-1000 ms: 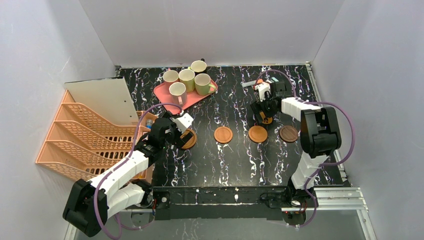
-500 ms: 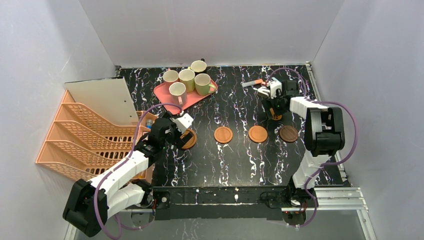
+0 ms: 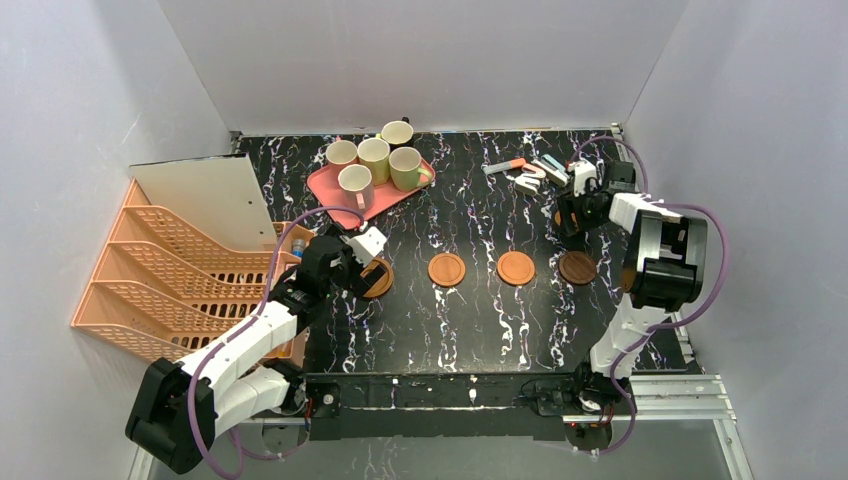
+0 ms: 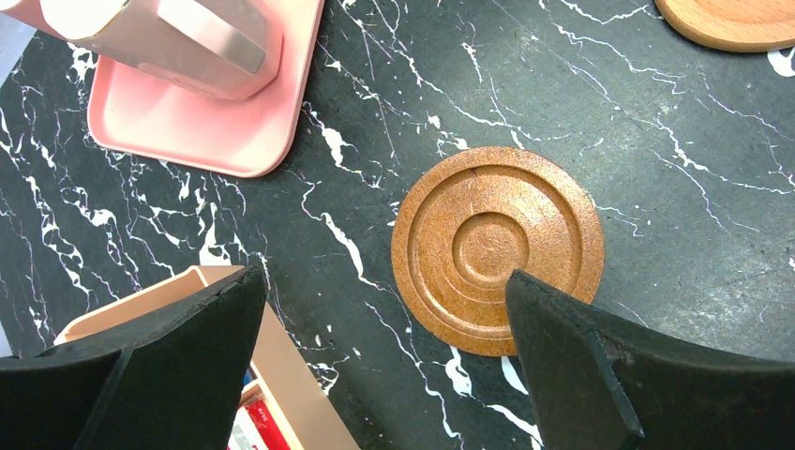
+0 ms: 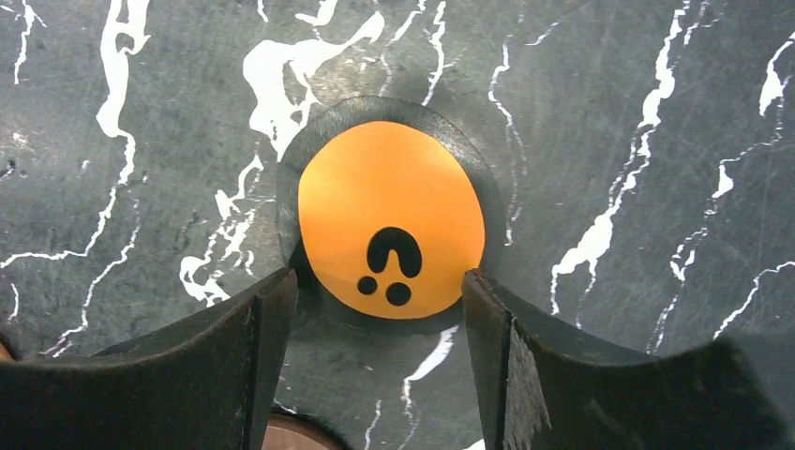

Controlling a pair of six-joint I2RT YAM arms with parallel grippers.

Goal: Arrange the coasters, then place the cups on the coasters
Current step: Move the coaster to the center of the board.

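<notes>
Cups point(image 3: 355, 183), five, at pink tray point(image 3: 325, 190); coasters point(image 3: 446, 268), four in row

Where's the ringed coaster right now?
Left wrist view: the ringed coaster lies flat on the table under the open left claw, leftmost of the coaster row, just nearside of the pink tray.

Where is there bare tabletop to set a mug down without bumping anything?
Two free patches: the marble tabletop between the pink tray and the right gripper, behind the coaster row; and the near strip between that row and the arm bases. Crowded: the mugs at the tray, and the small items beside the right gripper.
</notes>
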